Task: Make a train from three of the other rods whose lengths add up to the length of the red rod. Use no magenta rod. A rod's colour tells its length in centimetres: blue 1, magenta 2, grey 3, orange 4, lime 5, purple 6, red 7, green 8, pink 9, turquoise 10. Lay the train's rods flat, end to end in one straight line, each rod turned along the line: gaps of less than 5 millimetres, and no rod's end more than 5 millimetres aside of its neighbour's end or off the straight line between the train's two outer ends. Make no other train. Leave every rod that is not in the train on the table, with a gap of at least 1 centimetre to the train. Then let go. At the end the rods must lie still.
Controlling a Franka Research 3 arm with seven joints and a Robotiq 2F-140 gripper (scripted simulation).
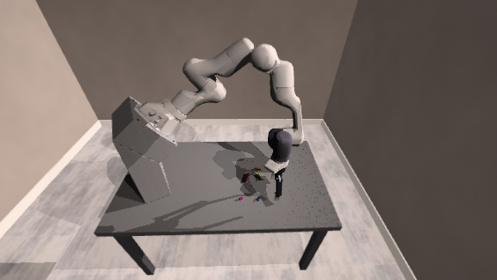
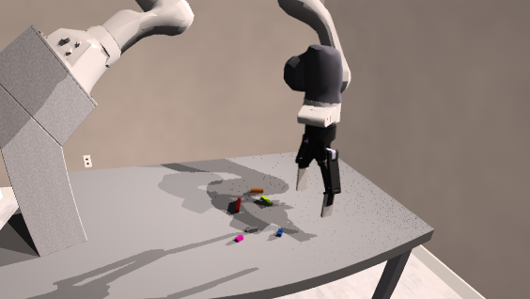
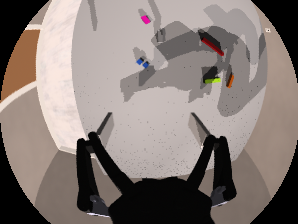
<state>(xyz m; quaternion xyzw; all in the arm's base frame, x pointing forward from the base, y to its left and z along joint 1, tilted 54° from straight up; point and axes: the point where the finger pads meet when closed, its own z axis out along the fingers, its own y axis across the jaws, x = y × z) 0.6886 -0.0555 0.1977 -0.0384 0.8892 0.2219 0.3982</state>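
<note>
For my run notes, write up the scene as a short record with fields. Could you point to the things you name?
end effector [image 1: 278, 194] [image 2: 314, 201] [image 3: 152, 119]: open, raised above the table, holding nothing
red rod [image 1: 247, 177] [image 2: 238, 205] [image 3: 213, 47]: on the table
lime rod [image 1: 259, 175] [image 2: 267, 200] [image 3: 213, 80]: between red and blue in colour order unknown; near the orange rod [image 1: 257, 168] [image 2: 257, 190] [image 3: 230, 81], apart
blue rods [image 1: 258, 198] [image 2: 280, 232] [image 3: 140, 62]: two, close together
magenta rod [image 1: 241, 198] [image 2: 239, 238] [image 3: 145, 19]: near the grey rod [image 2: 252, 229] [image 3: 160, 35]
train: none laid

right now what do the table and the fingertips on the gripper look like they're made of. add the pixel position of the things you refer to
The table [image 1: 198, 216] [image 2: 155, 268] [image 3: 150, 105]: perhaps painted board or stone-like laminate, matt grey, dark-speckled toward one end. The gripper [image 2: 312, 202] [image 3: 152, 119] has fingertips [image 2: 327, 210] that look like thin flat plates, possibly metal; their pale grey faces suggest it, but plastic is possible.
</note>
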